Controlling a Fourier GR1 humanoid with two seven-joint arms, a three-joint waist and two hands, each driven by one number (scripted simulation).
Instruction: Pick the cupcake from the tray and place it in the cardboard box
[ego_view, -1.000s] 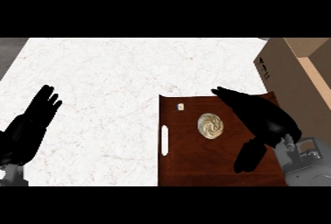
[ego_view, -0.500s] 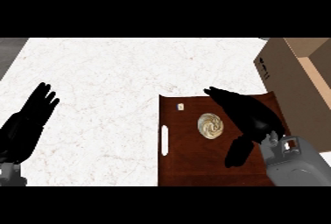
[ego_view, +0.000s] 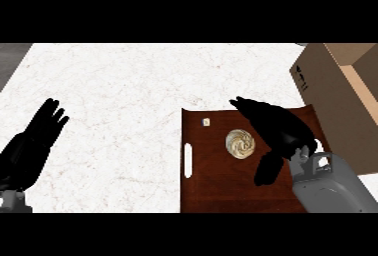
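The cupcake sits on the brown tray, just left of the right robot hand, whose fingers hang open above the tray. The cardboard box stands at the right. The left robot hand hovers open above the white worktop.

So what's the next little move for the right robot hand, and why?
Probably shift the right robot hand a little left and close it around the cupcake. The cupcake sits on the tray, untouched, just beside the open robot hand, which hovers with its thumb pointing down. The cardboard box waits at the right.
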